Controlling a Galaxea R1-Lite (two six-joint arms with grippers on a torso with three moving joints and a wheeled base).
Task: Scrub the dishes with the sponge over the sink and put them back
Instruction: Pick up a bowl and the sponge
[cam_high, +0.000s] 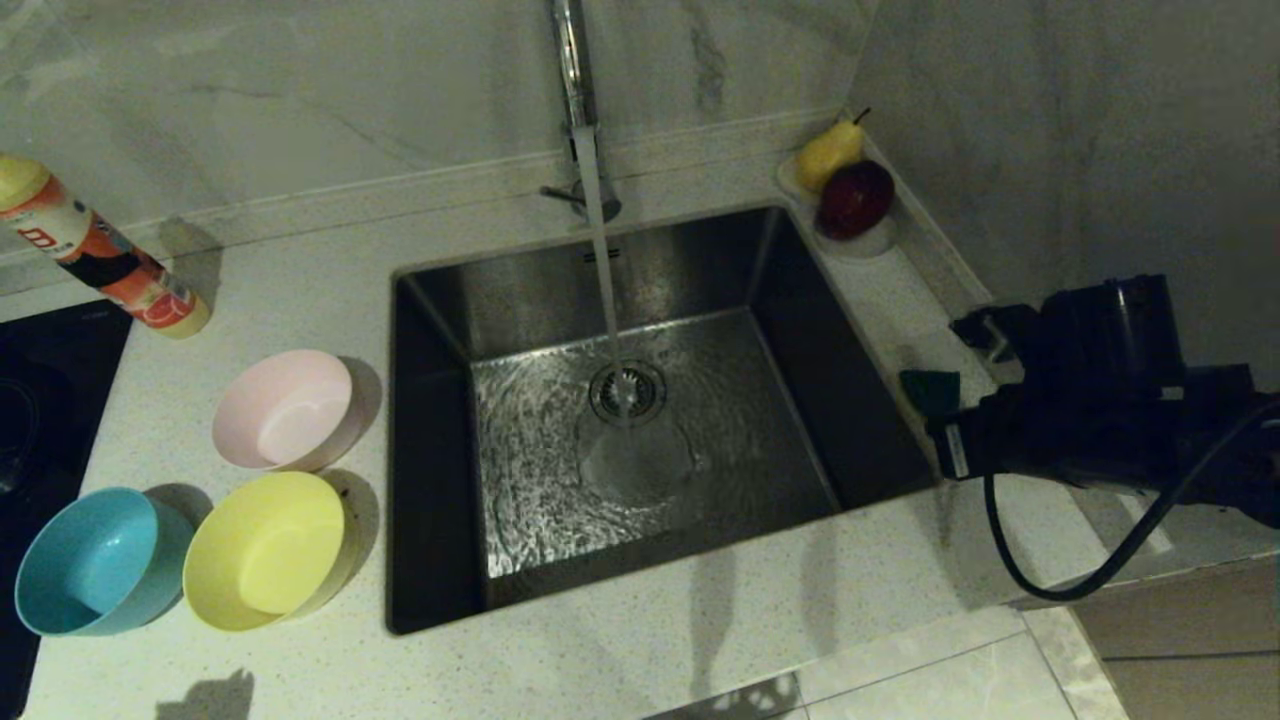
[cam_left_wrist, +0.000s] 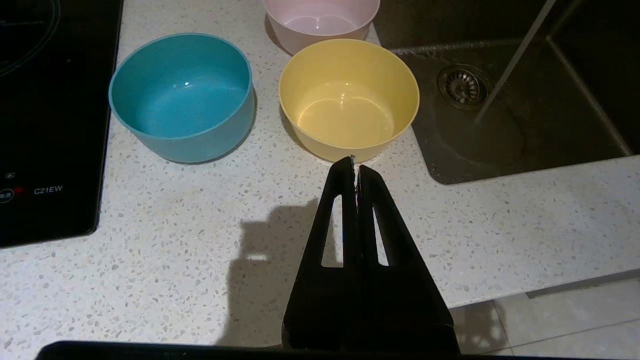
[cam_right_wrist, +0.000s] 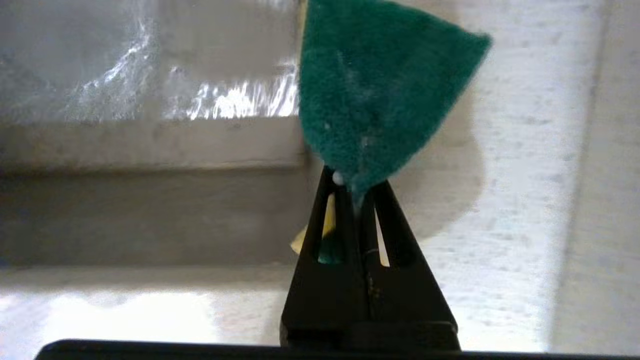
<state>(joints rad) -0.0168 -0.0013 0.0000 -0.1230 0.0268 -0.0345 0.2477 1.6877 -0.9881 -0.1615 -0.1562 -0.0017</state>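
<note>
At the right edge of the head view, your right gripper (cam_high: 935, 405) is clamped on the sponge (cam_high: 930, 390) beside the sink (cam_high: 860, 420); the bowls (cam_high: 265, 550) lie far left, nearer the closed left gripper (cam_left_wrist: 355, 162).

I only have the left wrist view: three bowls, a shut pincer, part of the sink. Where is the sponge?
Observer: The sponge is pinched in the right pincer, at the countertop strip just right of the sink.
Operator: Is it a firm grip?
Observer: The fingers are closed on one end; most of the green face fans out beyond the tips.
Operator: Anything else over there?
Observer: A white dish holding a pear and a dark red apple sits in the back right corner.
Operator: And the left pincer?
Observer: The left pincer is shut and empty, near the yellow bowl.
</note>
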